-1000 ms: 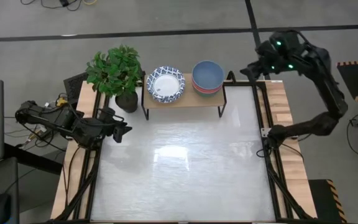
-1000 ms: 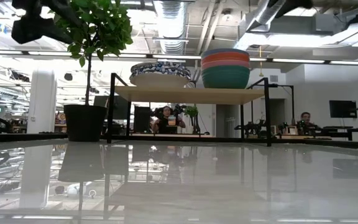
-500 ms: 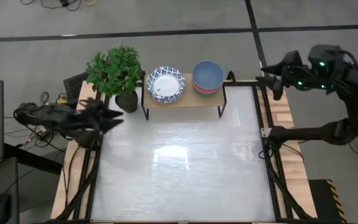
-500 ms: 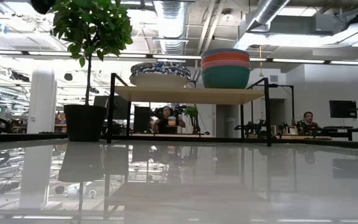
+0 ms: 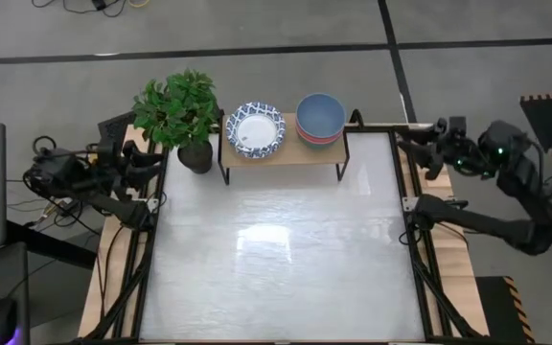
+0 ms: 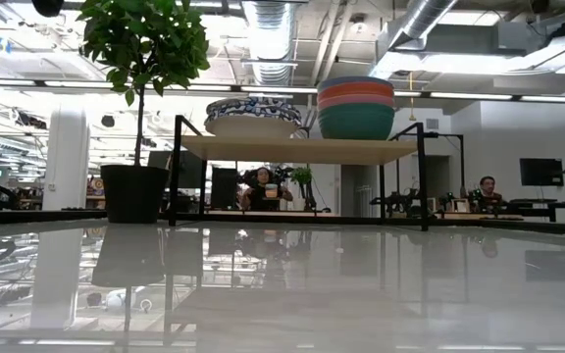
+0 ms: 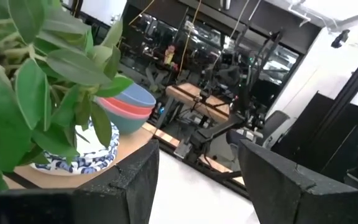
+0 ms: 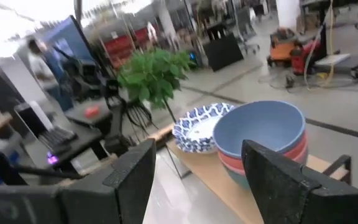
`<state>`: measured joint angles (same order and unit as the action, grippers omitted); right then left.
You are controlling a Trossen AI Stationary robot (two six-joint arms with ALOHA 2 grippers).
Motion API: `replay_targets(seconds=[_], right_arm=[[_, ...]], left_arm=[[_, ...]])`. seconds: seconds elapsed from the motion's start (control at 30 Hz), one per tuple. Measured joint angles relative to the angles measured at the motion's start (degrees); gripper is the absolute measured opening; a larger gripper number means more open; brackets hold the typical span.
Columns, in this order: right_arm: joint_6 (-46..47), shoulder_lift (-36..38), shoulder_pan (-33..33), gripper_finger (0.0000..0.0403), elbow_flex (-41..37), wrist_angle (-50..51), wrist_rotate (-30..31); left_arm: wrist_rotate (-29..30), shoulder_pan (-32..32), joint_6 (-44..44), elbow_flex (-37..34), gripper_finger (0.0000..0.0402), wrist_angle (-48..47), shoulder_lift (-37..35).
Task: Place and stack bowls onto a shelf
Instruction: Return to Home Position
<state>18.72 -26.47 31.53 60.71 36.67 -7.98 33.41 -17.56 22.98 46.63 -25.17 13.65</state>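
The light-wood shelf [image 5: 281,153] stands on black legs at the table's far edge. On its left part sits a white bowl with a blue patterned rim [image 5: 254,130]; whether another is nested under it, I cannot tell. On its right part grey-blue, red, pink and teal bowls are nested in one stack. Both piles also show in the low view, the white one [image 6: 253,116] on the left. My left gripper [image 5: 151,158] is open and empty at the table's left edge, beside the plant. My right gripper [image 5: 422,149] is open and empty at the far right corner.
A green plant in a black pot [image 5: 182,113] stands on the table just left of the shelf and close to my left gripper; its leaves fill part of the left wrist view [image 7: 36,93]. The white tabletop [image 5: 276,240] stretches in front of the shelf. People sit in the room beyond [image 6: 263,186].
My left gripper has drawn back off the table toward its left edge and a little toward the far edge. My right gripper has gone from above the far right corner toward the right edge and the near side. The bowls and the shelf have stayed still.
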Motion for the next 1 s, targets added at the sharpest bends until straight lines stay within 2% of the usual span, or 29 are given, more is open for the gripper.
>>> replay_targets(seconds=[0.1, 0.3, 0.53, 0.8, 0.9, 1.0], right_arm=[[2.4, 5.5, 0.0, 0.0265, -5.9, -4.6, -0.5], [6.3, 15.6, 0.0, 0.0265, -15.1, -9.2, -1.0], [10.7, 25.9, 0.0, 0.0265, -24.5, -9.5, -1.0], [11.7, 25.5, -0.3, 0.0265, -31.8, -12.8, -3.0], [11.9, 26.1, -1.0, 0.0265, -34.7, -16.7, -3.3], [11.9, 26.3, -2.0, 0.0265, -37.4, -19.4, -4.0]], left_arm=[[-0.5, 0.0, 0.1, 0.0, 0.0203, -1.1, -0.3], [-6.2, 0.0, 0.6, 0.0, 0.0203, -2.0, -0.3], [-6.1, 0.0, 1.4, 0.0, 0.0203, -5.0, -0.3], [-5.8, 0.0, 4.0, -0.6, 0.0203, -8.1, -0.3], [-6.2, 0.0, 4.8, -5.0, 0.0203, -3.3, -0.6], [-7.8, 0.0, 6.2, -12.7, 0.0203, 4.1, -1.1]])
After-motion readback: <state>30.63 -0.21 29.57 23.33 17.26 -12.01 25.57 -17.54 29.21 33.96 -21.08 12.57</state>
